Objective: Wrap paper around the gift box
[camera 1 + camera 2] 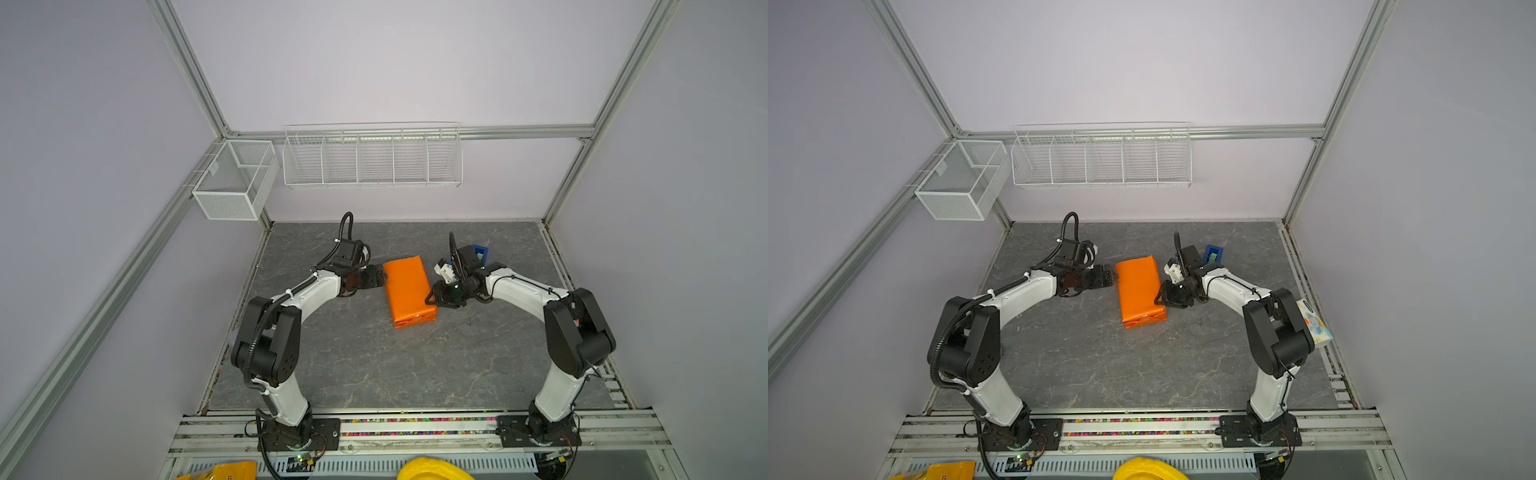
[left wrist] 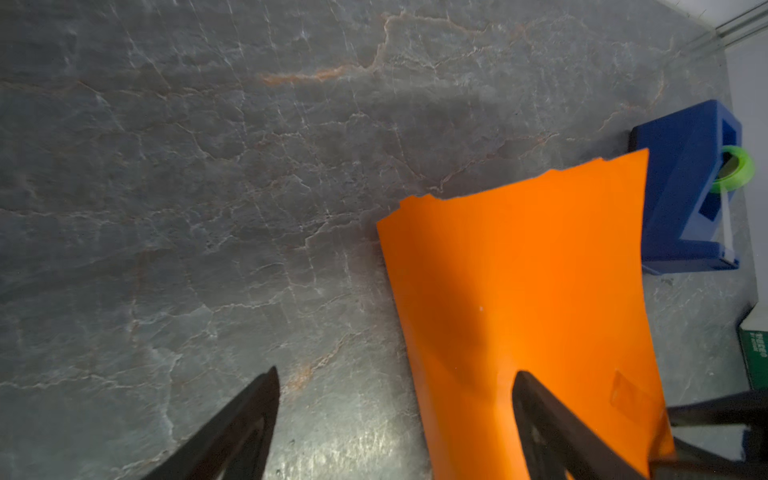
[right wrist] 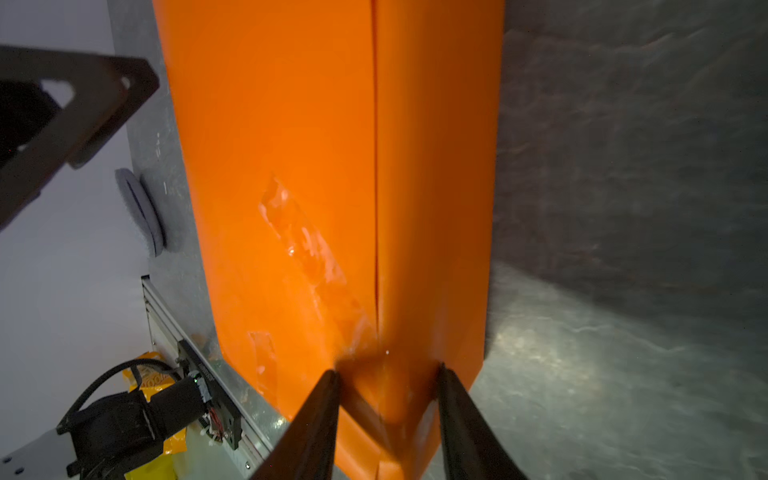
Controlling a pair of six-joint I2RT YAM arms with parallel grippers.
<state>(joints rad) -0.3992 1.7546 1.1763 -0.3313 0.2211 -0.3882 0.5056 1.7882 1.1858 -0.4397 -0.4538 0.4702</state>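
The paper (image 1: pixel 409 291) (image 1: pixel 1139 291) is orange and folded into a long parcel lying mid-table; the gift box is hidden inside it. Clear tape (image 3: pixel 307 241) sits on the top near the seam. My left gripper (image 1: pixel 380 276) (image 1: pixel 1111 276) (image 2: pixel 395 372) is open at the parcel's far left edge, one finger over the paper (image 2: pixel 519 291) and one over bare table. My right gripper (image 1: pixel 430 297) (image 1: pixel 1158 297) (image 3: pixel 386 368) is at the near right corner, its jaws shut on the folded paper (image 3: pixel 311 166) there.
A blue tape dispenser (image 1: pixel 481 251) (image 1: pixel 1213 252) (image 2: pixel 685 187) with a green roll stands behind the right wrist. A colourful packet (image 1: pixel 1314 324) lies at the right edge. Wire baskets (image 1: pixel 374 158) (image 1: pixel 232 183) hang on the walls. Yellow items (image 1: pixel 428 469) sit below the front rail.
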